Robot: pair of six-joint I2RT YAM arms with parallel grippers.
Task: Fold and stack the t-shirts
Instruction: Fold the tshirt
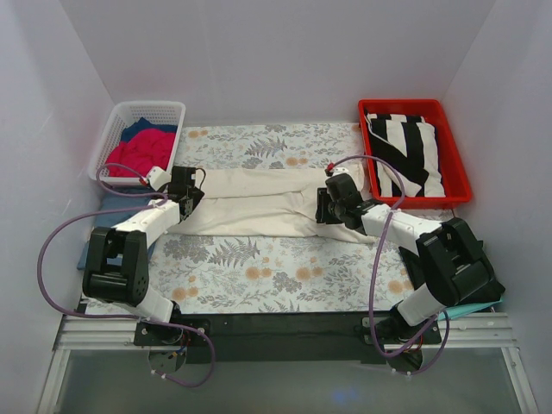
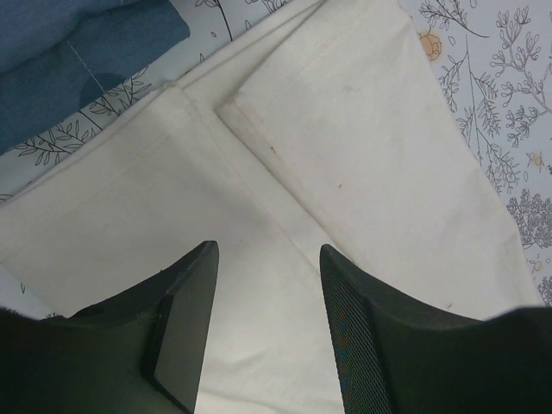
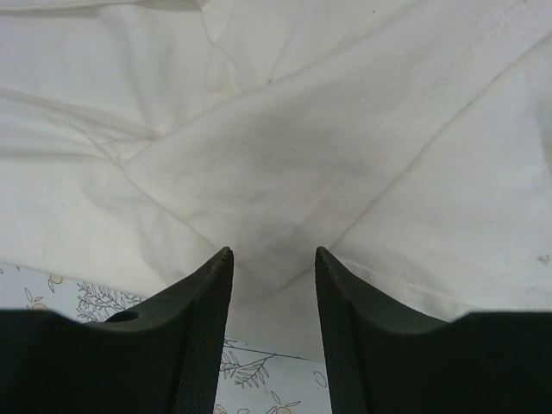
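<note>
A large cream garment [image 1: 259,203] lies folded into a long band across the floral table cover. My left gripper [image 1: 185,197] is open and empty, low over the garment's left end; the left wrist view shows the cream cloth [image 2: 345,155] with a folded layer under its fingers [image 2: 185,319]. My right gripper [image 1: 323,207] is open and empty over the garment's right end; its wrist view shows wrinkled cream cloth [image 3: 285,164] between the fingers [image 3: 203,328]. Red and navy shirts [image 1: 138,148] sit in the white basket.
A white basket [image 1: 168,109] stands at the back left. A red tray [image 1: 457,172] at the back right holds a black-and-white striped cloth [image 1: 405,151]. A blue cloth [image 2: 69,60] lies at the table's left edge beside the cream garment.
</note>
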